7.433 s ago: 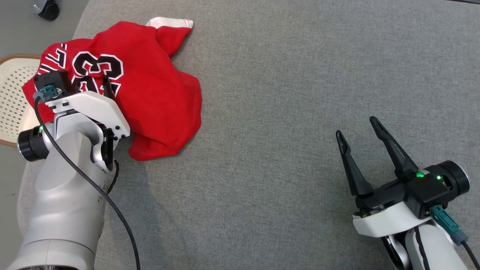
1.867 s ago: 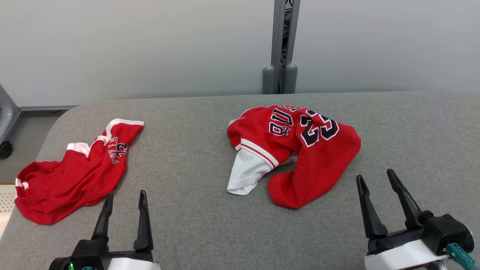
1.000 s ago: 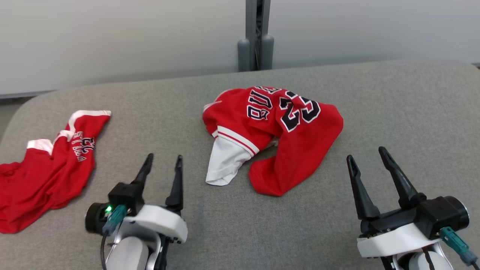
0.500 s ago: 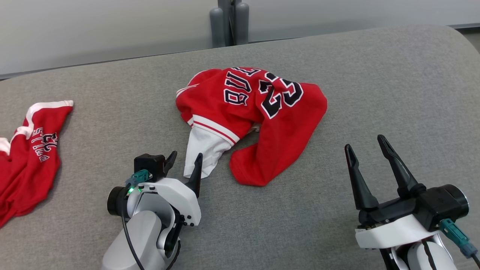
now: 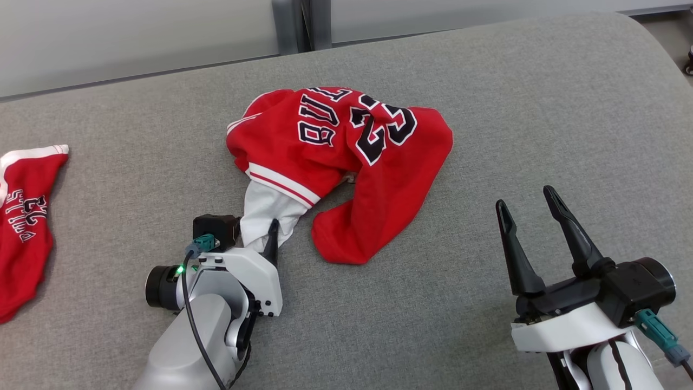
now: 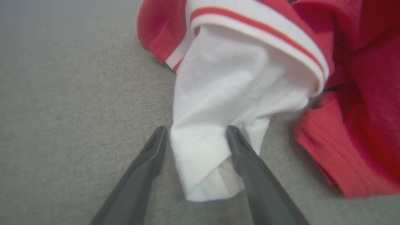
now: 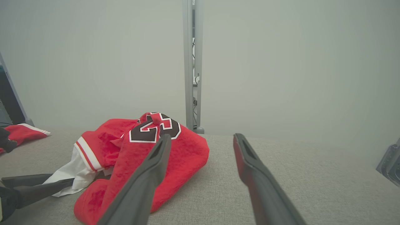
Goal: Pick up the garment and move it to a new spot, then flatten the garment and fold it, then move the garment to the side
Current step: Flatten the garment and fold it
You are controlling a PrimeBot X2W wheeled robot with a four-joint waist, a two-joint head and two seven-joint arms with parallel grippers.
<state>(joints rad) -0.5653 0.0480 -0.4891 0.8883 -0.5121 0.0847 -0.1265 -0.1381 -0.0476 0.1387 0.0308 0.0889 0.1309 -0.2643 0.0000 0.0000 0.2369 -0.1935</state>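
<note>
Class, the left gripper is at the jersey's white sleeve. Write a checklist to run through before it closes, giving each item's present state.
1. Left gripper open: ok.
2. White sleeve lies between its fingers: ok.
3. Fingers reach under every sleeve layer: cannot tell.
4. Right gripper open, apart from the red jersey: ok.
5. Other red garment lies apart at the left: ok.

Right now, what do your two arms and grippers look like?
Left gripper and right gripper each have two long, tapering dark fingers on a black block, backed by a white shell. A teal plug with a black cable feeds each wrist. The left forearm is smooth silver-grey, with a green light lit.
</note>
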